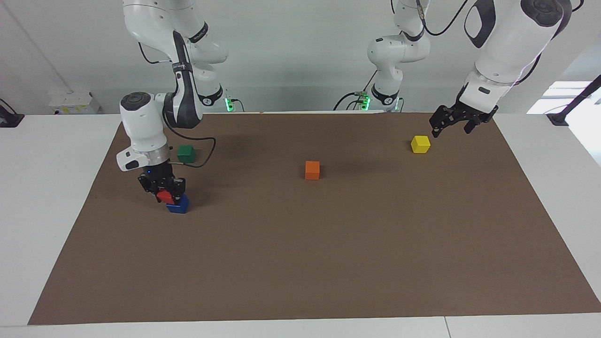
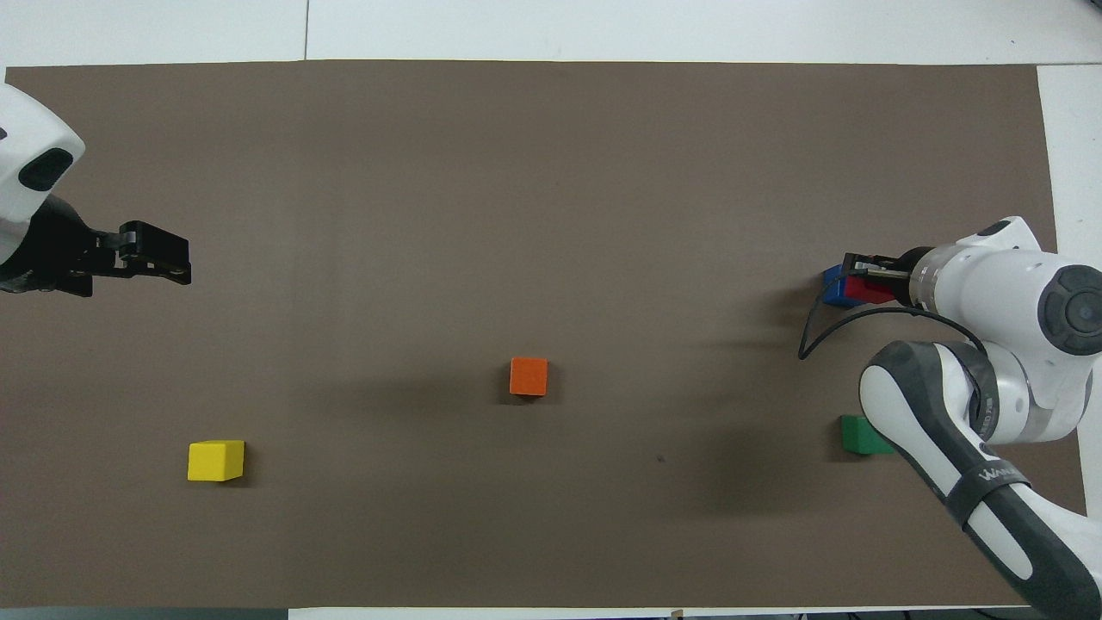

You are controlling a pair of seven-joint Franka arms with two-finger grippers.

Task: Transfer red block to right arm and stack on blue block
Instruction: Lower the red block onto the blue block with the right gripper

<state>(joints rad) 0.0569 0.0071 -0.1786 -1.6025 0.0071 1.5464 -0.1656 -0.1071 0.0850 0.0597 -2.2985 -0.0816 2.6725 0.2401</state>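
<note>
Here, right hand (image 1: 165,190) clamped on red block (image 1: 165,196) atop blue block (image 1: 179,205); left hand (image 1: 458,123) open, aloft.

We count five cubes in all, one of each colour: one red block (image 1: 165,196), one blue block (image 1: 179,205), one green cube (image 1: 186,153), one orange cube (image 1: 312,170) and one yellow cube (image 1: 420,144). We record one brown mat (image 1: 328,263) on one white table (image 1: 47,188). We note two white robot arms, each with one black gripper.
</note>
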